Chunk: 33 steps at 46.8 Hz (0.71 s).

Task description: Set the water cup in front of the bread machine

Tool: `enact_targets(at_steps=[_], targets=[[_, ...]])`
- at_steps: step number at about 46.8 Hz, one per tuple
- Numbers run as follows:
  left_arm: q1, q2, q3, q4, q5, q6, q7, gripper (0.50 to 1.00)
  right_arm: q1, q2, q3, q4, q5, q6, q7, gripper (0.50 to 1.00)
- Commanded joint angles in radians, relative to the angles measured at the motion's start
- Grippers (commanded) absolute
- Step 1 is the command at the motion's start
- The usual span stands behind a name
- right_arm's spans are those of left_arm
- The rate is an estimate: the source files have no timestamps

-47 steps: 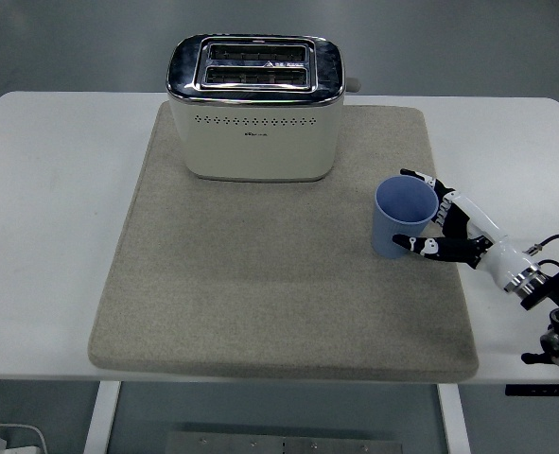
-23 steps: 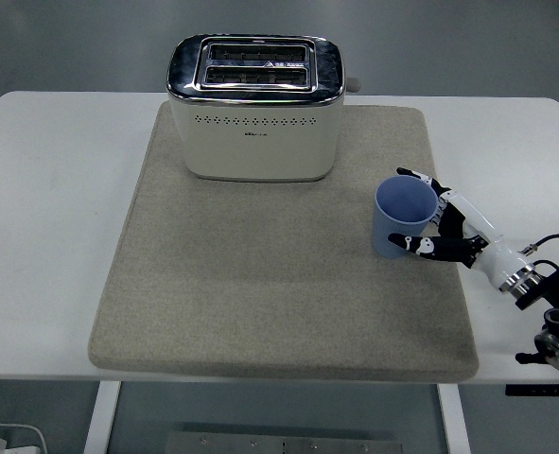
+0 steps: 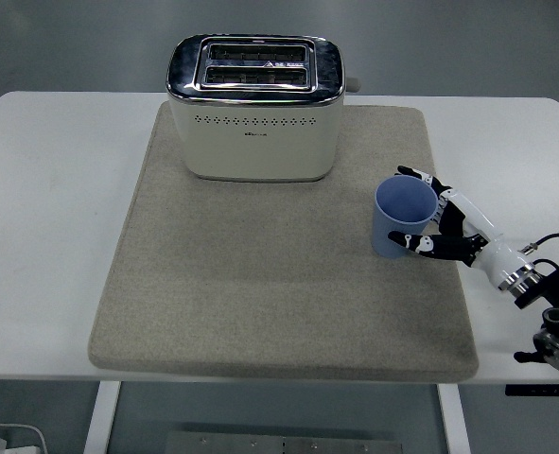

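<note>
Water cup [image 3: 404, 218], round, perhaps plastic

Right hand cupped at the blue cup's right side

The right hand [image 3: 440, 225] lies low, reaching leftward, its fingers [image 3: 413, 174] curved around the far side of the blue cup [image 3: 403, 218] and its thumb against the near side. Its white-and-black wrist slants away from the cup, down and to the right, to the black forearm at the picture's right edge. No left arm shows.

open mat [image 3: 260, 274] before the toaster [image 3: 255, 109], unobstructed
</note>
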<state>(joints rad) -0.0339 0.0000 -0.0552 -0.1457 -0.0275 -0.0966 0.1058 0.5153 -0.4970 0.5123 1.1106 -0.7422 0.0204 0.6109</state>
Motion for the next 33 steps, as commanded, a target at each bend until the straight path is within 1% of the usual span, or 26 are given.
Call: enact_targets(at_steps=[1,4,7,9,14,17,19,21,33], targets=[[0.0,0.0,0.0,0.0,0.0,0.0,0.0,1.0,0.002,0.006,-0.001,0.0,-0.002,-0.028,0.0,0.85],[-0.001,0.0,0.0,0.0,0.0,0.0,0.0,1.0,0.002,0.009,-0.005,0.0,-0.002,-0.045,0.0,0.83],[0.0,0.0,0.0,0.0,0.0,0.0,0.0,1.0,0.002,0.011,-0.005,0.0,-0.002,-0.046,0.0,0.809],[0.0,0.0,0.0,0.0,0.0,0.0,0.0,1.0,0.002,0.012,-0.006,0.0,-0.002,-0.048,0.0,0.787],[0.0,0.0,0.0,0.0,0.0,0.0,0.0,1.0,0.003,0.014,-0.006,0.0,-0.003,-0.05,0.0,0.693],[0.0,0.0,0.0,0.0,0.0,0.0,0.0,1.0,0.005,0.014,-0.008,0.0,-0.005,-0.054,0.0,0.648],[-0.001,0.0,0.0,0.0,0.0,0.0,0.0,1.0,0.005,0.014,-0.009,0.0,-0.014,-0.057,0.0,0.631],[0.0,0.0,0.0,0.0,0.0,0.0,0.0,1.0,0.006,0.012,-0.011,0.0,-0.023,-0.063,0.0,0.619],[0.0,0.0,0.0,0.0,0.0,0.0,0.0,1.0,0.006,0.012,-0.014,0.0,-0.023,-0.085,0.0,0.625]])
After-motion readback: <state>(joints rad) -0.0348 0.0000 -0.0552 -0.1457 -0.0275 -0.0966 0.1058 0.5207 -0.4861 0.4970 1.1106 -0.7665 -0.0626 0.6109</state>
